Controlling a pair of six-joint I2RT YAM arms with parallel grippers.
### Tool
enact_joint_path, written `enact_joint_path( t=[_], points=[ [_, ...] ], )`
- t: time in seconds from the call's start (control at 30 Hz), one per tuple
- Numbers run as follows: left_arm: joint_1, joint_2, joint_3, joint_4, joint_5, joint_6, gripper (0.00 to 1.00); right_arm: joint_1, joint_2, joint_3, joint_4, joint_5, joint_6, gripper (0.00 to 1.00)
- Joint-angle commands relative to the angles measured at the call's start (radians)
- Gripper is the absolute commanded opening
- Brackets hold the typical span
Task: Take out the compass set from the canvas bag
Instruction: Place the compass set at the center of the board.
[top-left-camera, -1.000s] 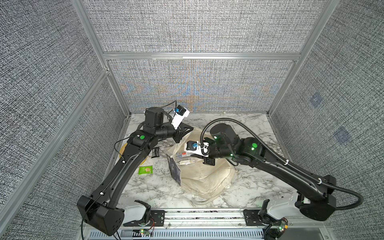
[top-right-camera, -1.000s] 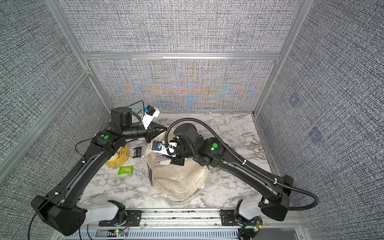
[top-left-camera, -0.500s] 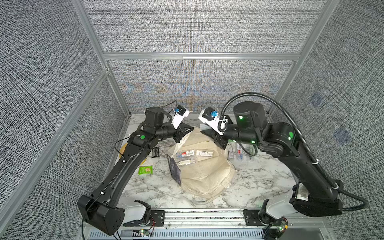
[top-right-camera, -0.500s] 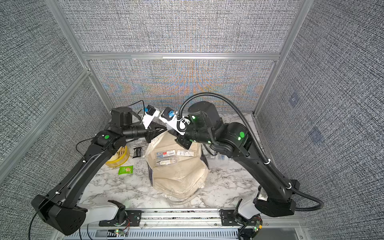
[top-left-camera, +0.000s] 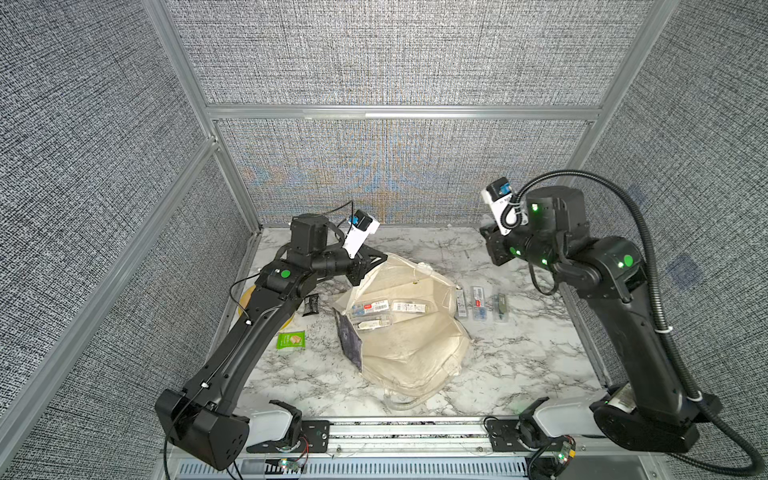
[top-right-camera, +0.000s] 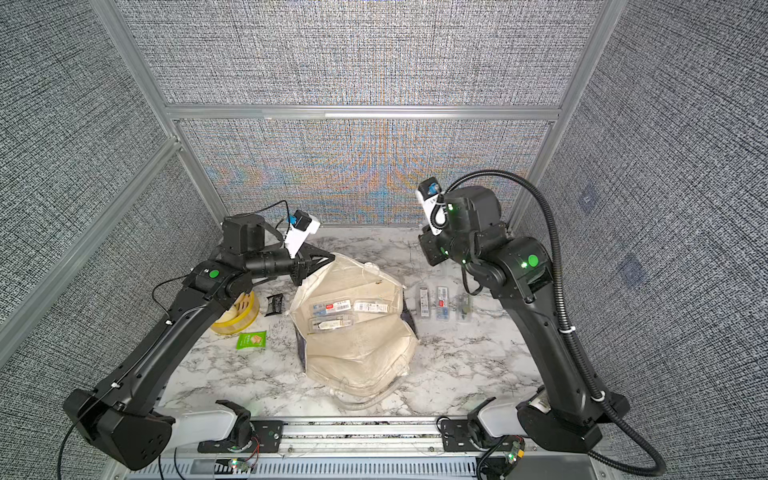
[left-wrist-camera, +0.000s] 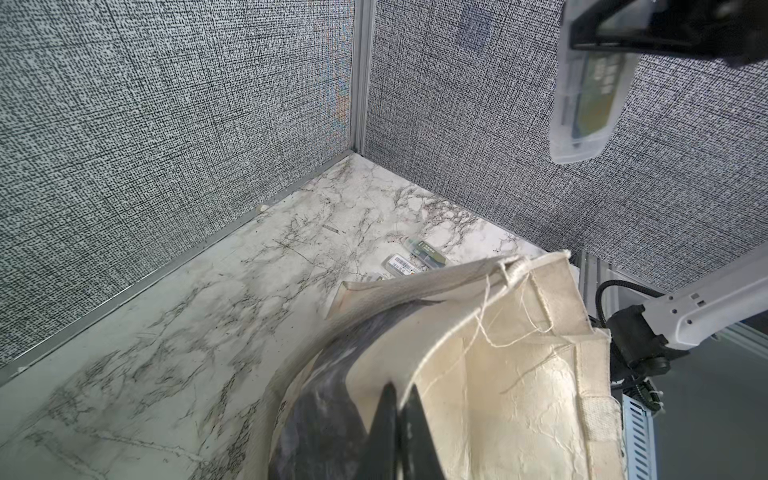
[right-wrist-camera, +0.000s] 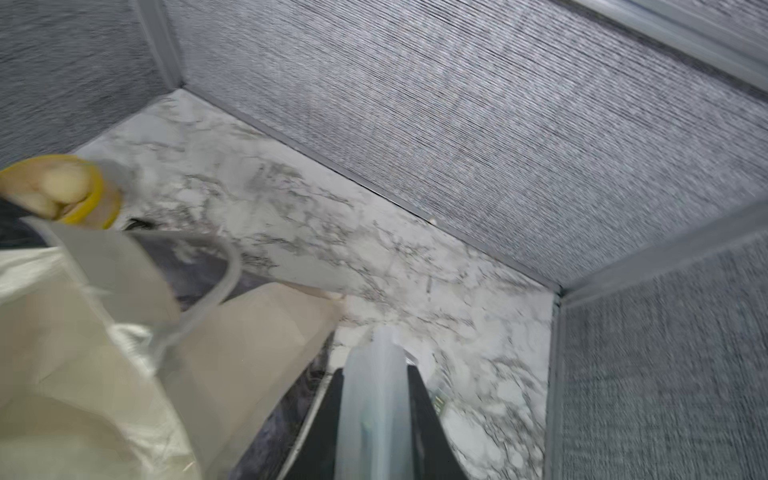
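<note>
The canvas bag (top-left-camera: 409, 338) (top-right-camera: 359, 349) lies slumped mid-table, cream with a dark printed panel. My left gripper (top-left-camera: 379, 260) (left-wrist-camera: 402, 384) is shut on its far rim and holds the mouth up. Several compass set cases (top-left-camera: 388, 312) show inside the bag. High above the back right of the table, my right gripper (top-left-camera: 491, 257) (right-wrist-camera: 376, 368) is shut on one compass set, a clear plastic case (right-wrist-camera: 372, 411). That case (left-wrist-camera: 582, 91) also hangs in the left wrist view, clear of the bag.
Three more clear cases (top-left-camera: 480, 303) (top-right-camera: 442, 301) lie in a row on the marble just right of the bag. Left of the bag sit a round yellow container, a green packet (top-left-camera: 291, 340) and a small black packet (top-left-camera: 311, 304). Grey walls enclose three sides.
My right arm has risen out of the bag with the clear case and swung up to the back right. The left arm has kept its hold on the rim without moving.
</note>
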Motion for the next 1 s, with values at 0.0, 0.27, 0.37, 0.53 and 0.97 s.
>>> enact_joint_path(
  t=[0.0,0.27,0.37,0.53,0.97],
  points=[
    [0.001,-0.001,0.002,0.042,0.025,0.0,0.0,-0.116,0.023,-0.075,0.065,0.059,0.083,0.0],
    [0.001,-0.003,-0.002,0.041,0.025,0.004,0.0,-0.403,0.231,-0.314,0.112,0.098,0.17,0.0],
    [0.001,-0.003,-0.001,0.04,0.028,0.003,0.0,-0.479,0.314,-0.363,0.115,0.074,0.196,0.0],
    [0.002,-0.014,-0.004,0.04,0.022,0.008,0.0,-0.563,0.441,-0.425,0.147,0.082,0.193,0.0],
    [0.001,-0.02,-0.005,0.041,0.029,0.006,0.0,-0.641,0.593,-0.428,0.201,-0.05,0.22,0.03]
  ],
)
